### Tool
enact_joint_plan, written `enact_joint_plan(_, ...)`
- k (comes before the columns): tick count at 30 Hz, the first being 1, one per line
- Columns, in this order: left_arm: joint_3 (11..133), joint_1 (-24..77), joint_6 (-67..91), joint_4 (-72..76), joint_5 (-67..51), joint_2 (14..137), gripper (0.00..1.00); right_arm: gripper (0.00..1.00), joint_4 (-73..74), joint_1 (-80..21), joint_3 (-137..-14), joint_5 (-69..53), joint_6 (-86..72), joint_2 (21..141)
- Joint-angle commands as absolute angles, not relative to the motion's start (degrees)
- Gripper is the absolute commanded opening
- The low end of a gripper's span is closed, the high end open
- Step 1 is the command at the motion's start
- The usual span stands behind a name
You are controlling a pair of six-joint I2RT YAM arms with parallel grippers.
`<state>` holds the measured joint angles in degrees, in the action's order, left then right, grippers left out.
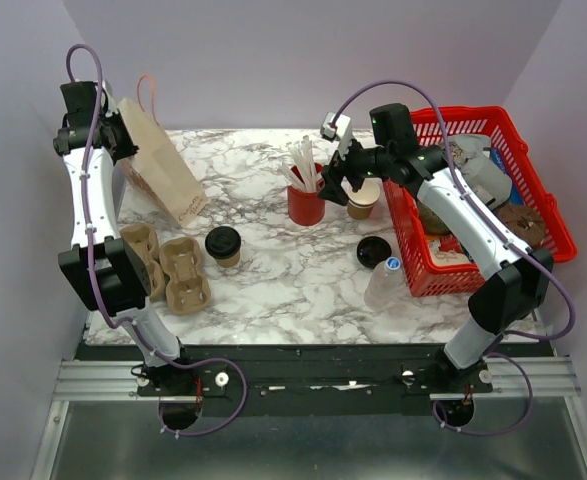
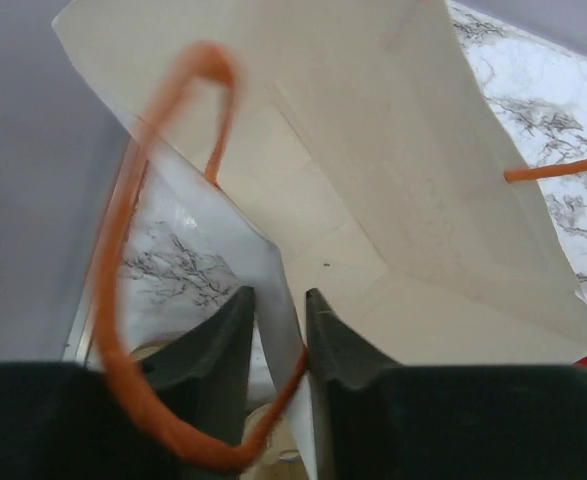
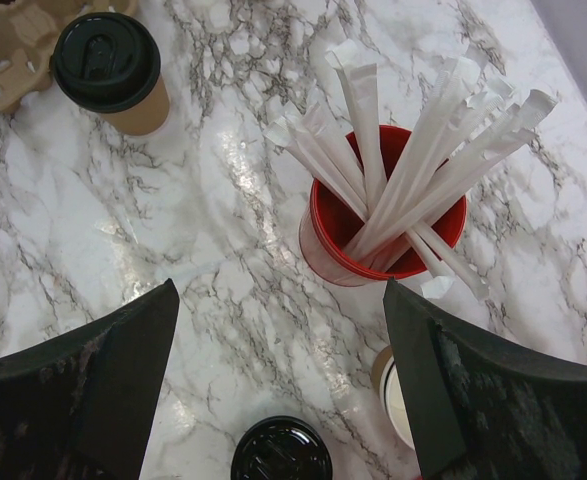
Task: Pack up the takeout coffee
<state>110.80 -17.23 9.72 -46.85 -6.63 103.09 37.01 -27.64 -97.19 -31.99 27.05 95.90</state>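
Observation:
The takeout coffee (image 1: pixel 223 245), a short tan cup with a black lid, stands on the marble table right of the cup carrier (image 1: pixel 168 265). It also shows in the right wrist view (image 3: pixel 113 70) at the top left. My right gripper (image 1: pixel 335 188) hovers open and empty above the table (image 3: pixel 279 285), between the red cup and the lidless cup. My left gripper (image 1: pixel 115 135) is at the far left, closing on the rim of the open paper bag (image 1: pixel 163 172). In the left wrist view the gripper's fingers stand either side of the bag's wall (image 2: pixel 373 200) beside its orange handle (image 2: pixel 113 300).
A red cup of wrapped straws (image 1: pixel 306 200) (image 3: pixel 383 230) stands mid-table. A lidless tan cup (image 1: pixel 363 198) and a loose black lid (image 1: pixel 374 251) (image 3: pixel 281 452) lie left of the red basket (image 1: pixel 413 262). A clear bottle (image 1: pixel 386 282) lies in front of it.

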Motion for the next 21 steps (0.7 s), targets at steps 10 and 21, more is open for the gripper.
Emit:
enact_joint_plan(10,113.3,-17.1,8.1,-49.5,-9.4,102.0,0.00,0.92,36.3,-27.3,-96.8,-31.2,27.8,94.2)
enact_joint_plan(21,123.0,-15.8,5.0,-46.6,-27.9,106.3,0.00,0.92,35.3,-26.6,-98.0,-29.9,25.4,94.8)
